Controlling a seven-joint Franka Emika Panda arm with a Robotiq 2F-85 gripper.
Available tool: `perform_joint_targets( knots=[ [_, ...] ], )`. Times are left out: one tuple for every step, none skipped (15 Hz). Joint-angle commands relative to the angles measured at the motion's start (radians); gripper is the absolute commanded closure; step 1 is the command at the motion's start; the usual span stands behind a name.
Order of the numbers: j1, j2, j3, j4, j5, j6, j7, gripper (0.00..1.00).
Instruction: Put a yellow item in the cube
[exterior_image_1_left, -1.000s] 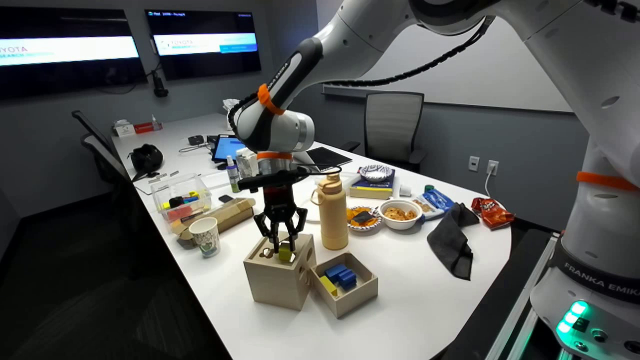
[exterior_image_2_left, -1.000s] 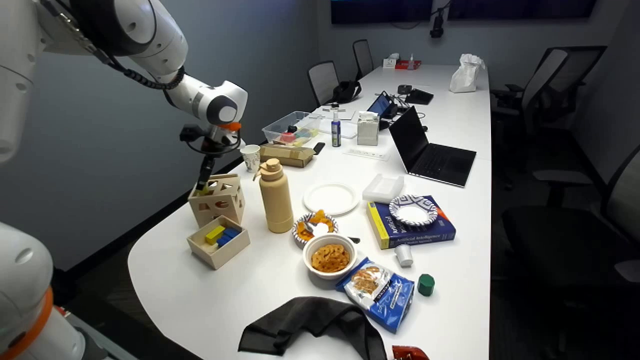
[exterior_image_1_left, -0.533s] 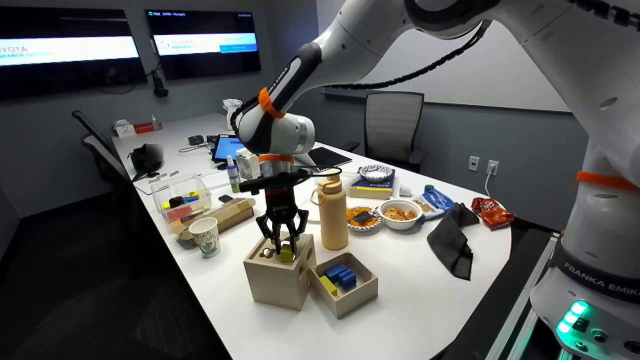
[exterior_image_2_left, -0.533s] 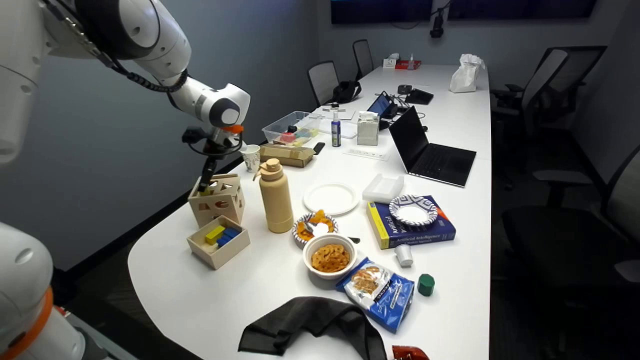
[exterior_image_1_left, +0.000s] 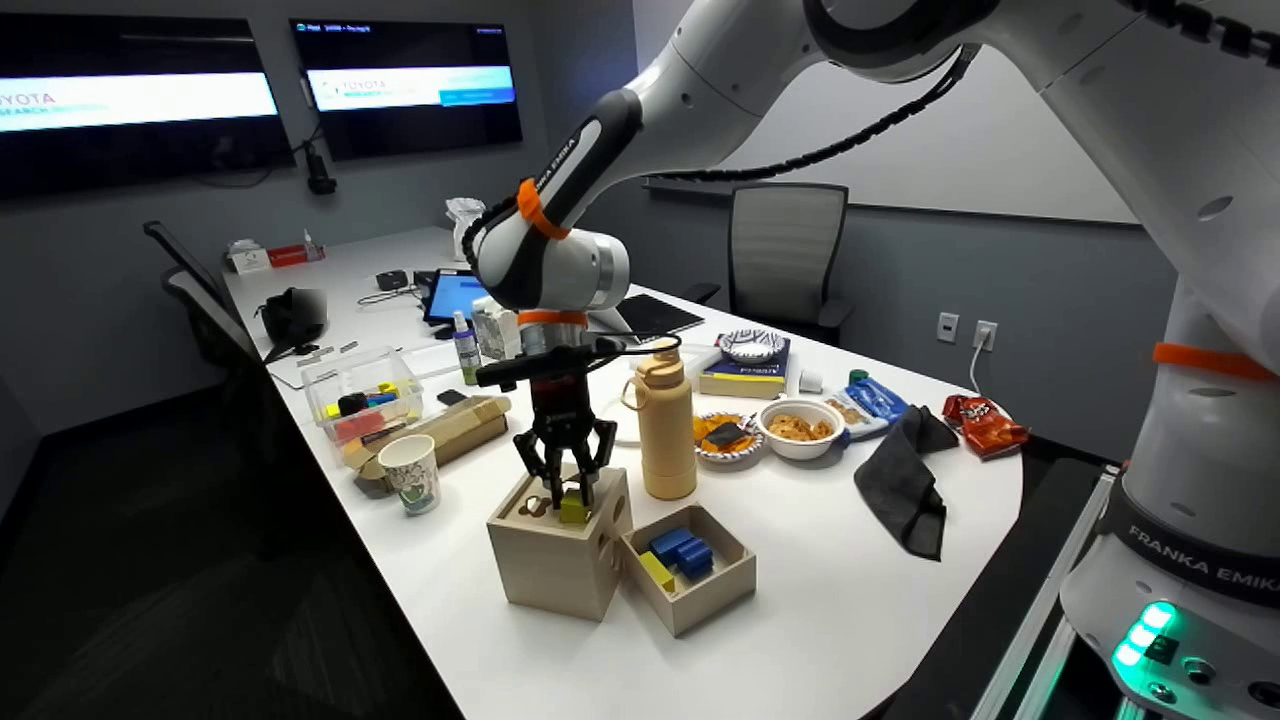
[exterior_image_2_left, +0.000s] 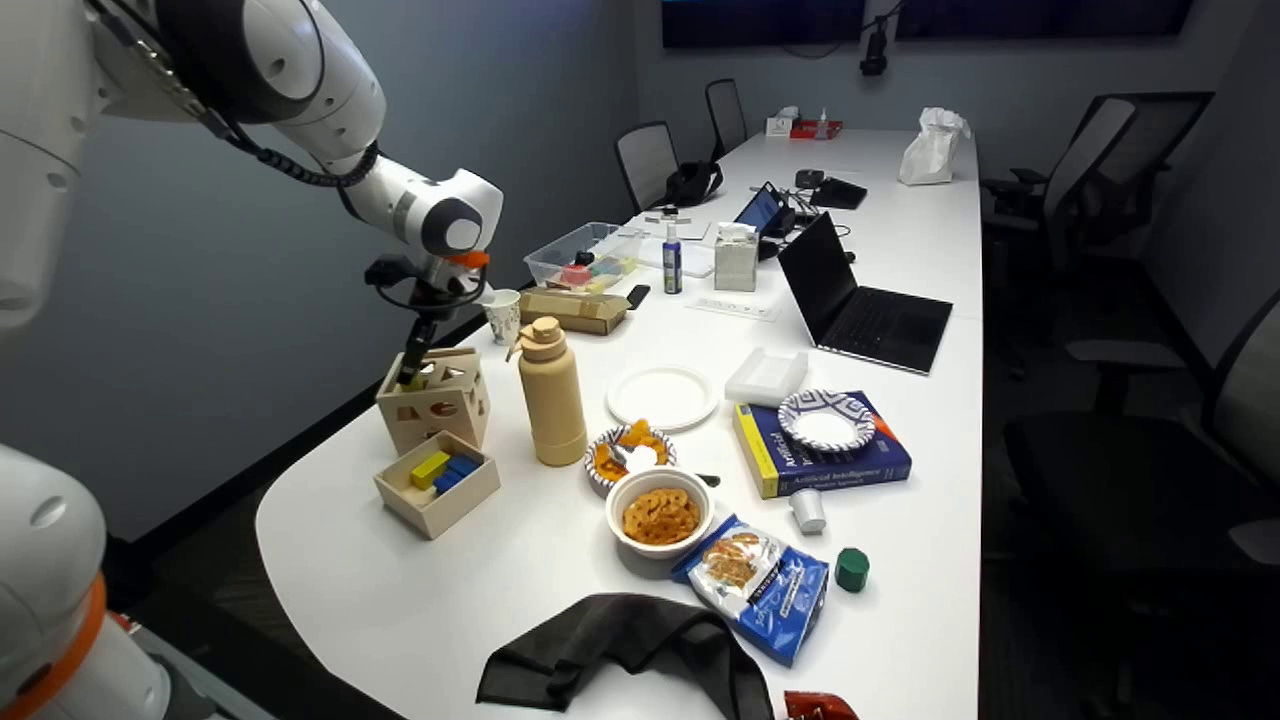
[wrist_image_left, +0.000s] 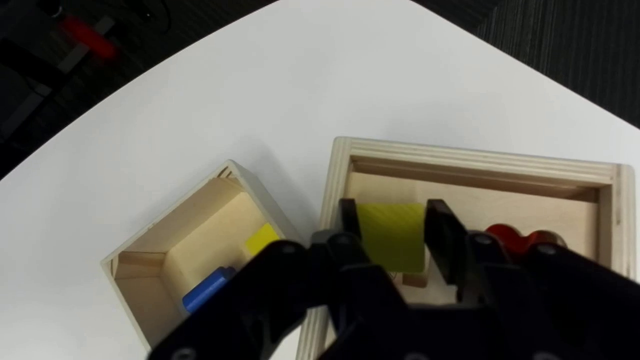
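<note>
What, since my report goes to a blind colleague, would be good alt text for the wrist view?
A black claw grips a yellow block at the recessed top of a wooden cube. To the picture's left, a tray, partly hidden by the claw, holds a yellow piece and a blue piece, all on a white table.

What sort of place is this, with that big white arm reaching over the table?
Most likely an office meeting room: there's a long white table, office chairs along both sides of it, and two large screens on the wall.
</note>
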Motion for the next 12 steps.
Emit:
perform_joint_targets(
  knots=[
    [0.009, 0.023, -0.006, 0.039, 0.002, -0.036, 0.051, 0.87],
    [0.01, 0.023, -0.007, 0.039, 0.0, -0.036, 0.059, 0.87],
    [0.013, 0.023, -0.009, 0.039, -0.002, -0.037, 0.072, 0.87],
    [0.013, 0.023, -0.009, 0.039, -0.002, -0.038, 0.082, 0.87],
    [0.014, 0.023, -0.01, 0.039, -0.003, -0.039, 0.096, 0.87],
    [0.015, 0.025, -0.011, 0.04, -0.004, -0.039, 0.106, 0.87],
    [0.015, 0.026, -0.01, 0.042, -0.005, -0.04, 0.115, 0.87],
    [0.015, 0.027, -0.01, 0.044, -0.005, -0.04, 0.122, 0.87],
    [0.015, 0.029, -0.01, 0.044, -0.005, -0.041, 0.131, 0.87],
    [0.014, 0.029, -0.009, 0.044, -0.004, -0.04, 0.138, 0.87],
    [0.014, 0.03, -0.009, 0.045, -0.004, -0.039, 0.142, 0.87],
    [0.014, 0.032, -0.009, 0.048, -0.005, -0.04, 0.148, 0.87]
  ],
)
